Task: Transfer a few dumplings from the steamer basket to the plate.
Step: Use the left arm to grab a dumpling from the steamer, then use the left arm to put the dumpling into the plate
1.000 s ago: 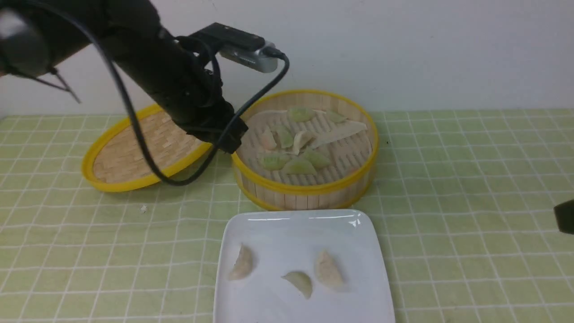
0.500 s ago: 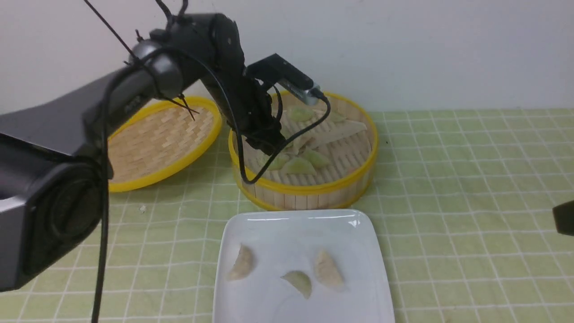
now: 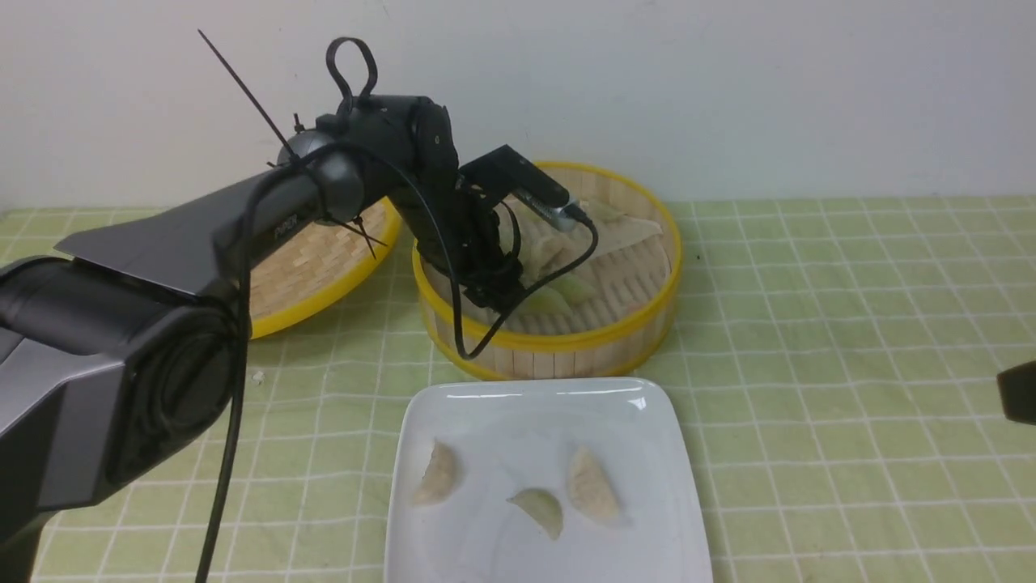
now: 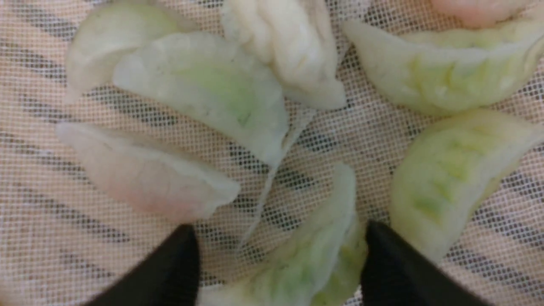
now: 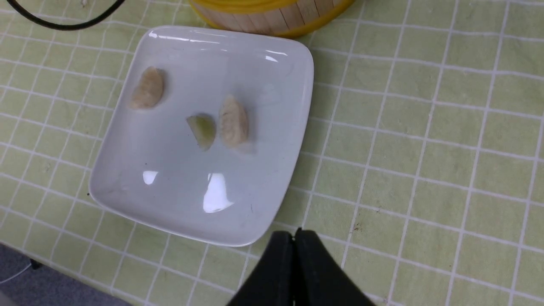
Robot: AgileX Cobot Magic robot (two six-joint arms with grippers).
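the left tool (image 4: 280, 242) is down in the steamer basket (image 3: 566, 344), jaws spread wide astride a pale green dumpling (image 4: 314, 255) on the mesh liner (image 4: 63, 263), gripping nothing yet. this looks like the pick of a fourth piece: three dumplings (image 3: 593, 486) lie on the white plate (image 3: 526, 409), on the desk (image 3: 809, 324) just in front of the basket. next it needs a gentle close that misses the neighbouring green dumpling (image 4: 446, 170), then a lift. the right tool (image 5: 295, 255) is closed and empty beside the plate.

Plate (image 3: 647, 421) before steamer basket (image 3: 566, 344) (dumplings (image 3: 593, 486) in both), lid (image 3: 299, 283) left
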